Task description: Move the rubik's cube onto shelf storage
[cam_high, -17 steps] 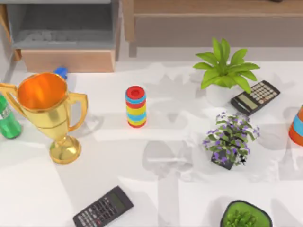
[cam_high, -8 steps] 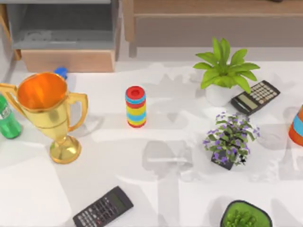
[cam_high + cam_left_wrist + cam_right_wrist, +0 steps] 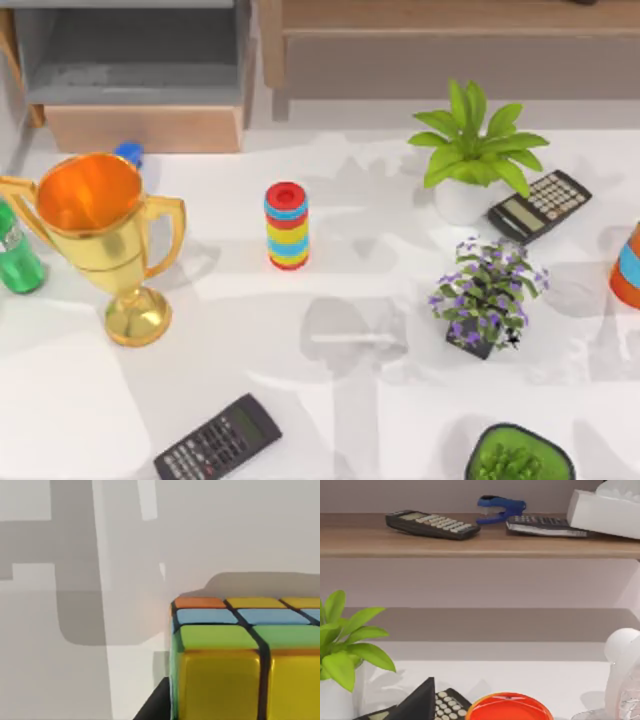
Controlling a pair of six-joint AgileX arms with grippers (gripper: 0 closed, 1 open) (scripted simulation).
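The rubik's cube (image 3: 245, 660) is seen close beneath the left wrist camera, on the white table (image 3: 75, 680), so the left arm is judged nearer. The jaw state of either arm cannot be told. The shelf storage (image 3: 485, 542) is seen ahead of the right wrist, at the table's far edge.

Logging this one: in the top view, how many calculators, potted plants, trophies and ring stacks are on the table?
Calculators: 2, right calculator and bottom calculator
Potted plants: 3, leafy plant, purple-flowered plant, bottom-edge plant
Trophies: 1, gold trophy
Ring stacks: 1, striped ring stack
Total: 7
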